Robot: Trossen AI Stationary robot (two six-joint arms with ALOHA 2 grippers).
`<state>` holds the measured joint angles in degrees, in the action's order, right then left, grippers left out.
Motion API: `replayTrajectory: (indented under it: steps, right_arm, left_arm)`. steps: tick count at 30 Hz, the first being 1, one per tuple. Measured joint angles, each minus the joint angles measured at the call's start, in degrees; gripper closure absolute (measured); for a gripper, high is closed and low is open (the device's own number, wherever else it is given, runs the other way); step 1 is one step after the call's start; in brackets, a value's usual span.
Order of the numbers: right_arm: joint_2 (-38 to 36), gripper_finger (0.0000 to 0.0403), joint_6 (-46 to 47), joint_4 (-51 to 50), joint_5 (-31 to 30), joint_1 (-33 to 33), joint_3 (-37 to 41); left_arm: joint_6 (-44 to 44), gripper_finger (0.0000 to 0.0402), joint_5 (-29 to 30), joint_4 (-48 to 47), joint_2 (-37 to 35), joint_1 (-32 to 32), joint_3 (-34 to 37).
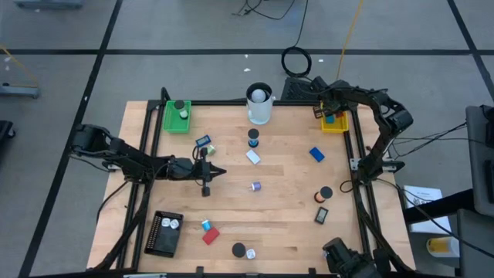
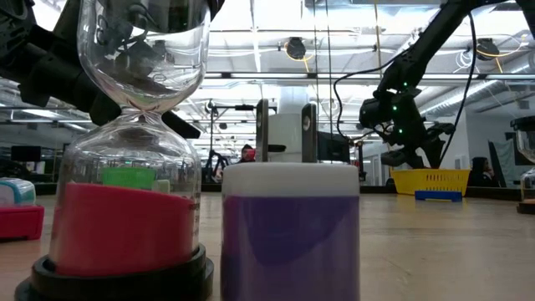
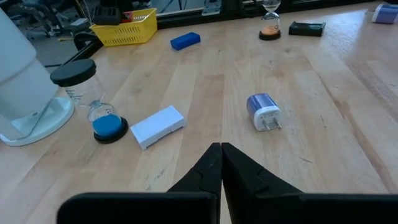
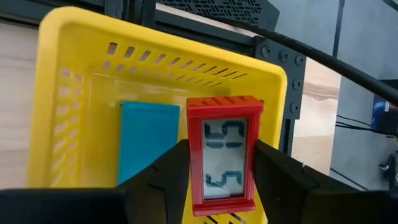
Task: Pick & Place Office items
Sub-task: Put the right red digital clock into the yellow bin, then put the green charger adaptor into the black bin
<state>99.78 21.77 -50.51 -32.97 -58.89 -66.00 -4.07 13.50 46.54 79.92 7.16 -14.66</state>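
My right gripper [image 4: 224,163] hangs over the yellow tray [image 1: 334,123] at the table's far right, shut on a small red-framed digital clock [image 4: 224,152]. A light-blue block [image 4: 148,140] lies in that tray. My left gripper [image 1: 222,171] is shut on nothing and hovers low over the table's left middle. Beyond its fingertips lie a white block [image 3: 158,126], a blue hourglass [image 3: 93,102] and a purple plug adapter [image 3: 264,112], all resting on the wood. My right gripper pinches the red clock between its two fingers [image 4: 171,171], one on each long side of the frame [image 4: 193,162]. The fingers slant down from above. The clock sits display up, lifted clear above the yellow tray.
A tall white cup [image 1: 260,104] stands at the far middle, a green tray [image 1: 177,117] at the far left, a black tray [image 1: 164,233] at the near left. A blue block [image 1: 316,154], an orange hourglass [image 1: 324,194], a red block [image 1: 210,235] and a red hourglass [image 1: 238,249] lie scattered.
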Motion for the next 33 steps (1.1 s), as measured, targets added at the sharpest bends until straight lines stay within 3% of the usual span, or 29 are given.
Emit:
replayTrajectory:
  steps: [13, 19, 26, 33]
  right_arm:
    - [0.3, 0.0249, -0.2, 0.1, 0.2, 0.0, 0.0]
    - [3.2, 0.0231, -0.4, -0.4, 1.5, -0.2, 0.0]
    - [3.8, 0.0205, 0.0, -0.1, 1.2, -0.3, 0.0]
    - [2.0, 0.0189, -1.5, 0.2, 2.0, -0.3, 0.1]
  left_arm:
    - [0.3, 0.039, 0.0, 0.0, 0.0, 0.0, 0.0]
    - [0.5, 0.0378, 0.0, 0.0, 0.0, 0.0, 0.0]
    - [0.1, 0.0398, 0.0, 0.0, 0.0, 0.0, 0.0]
    - [0.3, 0.0378, 0.0, 0.1, 0.0, 0.0, 0.0]
